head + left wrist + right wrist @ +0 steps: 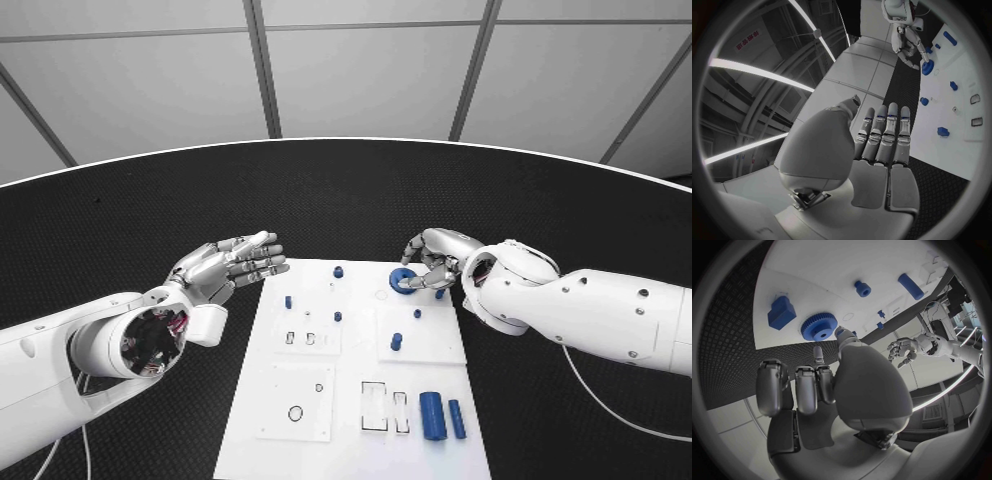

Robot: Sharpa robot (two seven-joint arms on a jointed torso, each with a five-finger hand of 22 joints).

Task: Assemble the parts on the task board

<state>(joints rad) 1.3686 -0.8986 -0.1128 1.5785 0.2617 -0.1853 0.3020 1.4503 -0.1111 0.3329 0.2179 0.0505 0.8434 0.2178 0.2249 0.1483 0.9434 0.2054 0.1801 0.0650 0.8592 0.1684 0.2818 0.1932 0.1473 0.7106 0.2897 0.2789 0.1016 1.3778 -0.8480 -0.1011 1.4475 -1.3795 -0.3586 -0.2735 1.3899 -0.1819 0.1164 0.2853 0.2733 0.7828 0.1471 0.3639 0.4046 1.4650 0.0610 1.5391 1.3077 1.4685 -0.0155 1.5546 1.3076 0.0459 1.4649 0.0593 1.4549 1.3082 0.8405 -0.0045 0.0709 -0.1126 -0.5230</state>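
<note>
On the task board (361, 440), blue parts (433, 415)

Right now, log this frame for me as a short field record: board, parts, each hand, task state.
board: white task board in the middle of the black table
gear: blue gear on the board's far right part
loose parts: two blue cylinders lying side by side at the board's near right
right hand: right hand at the gear, fingertips on or just beside it; grip unclear
left hand: left hand held off the board's left edge, fingers apart, holding nothing
task state: assembly unfinished; empty slots visible
</note>
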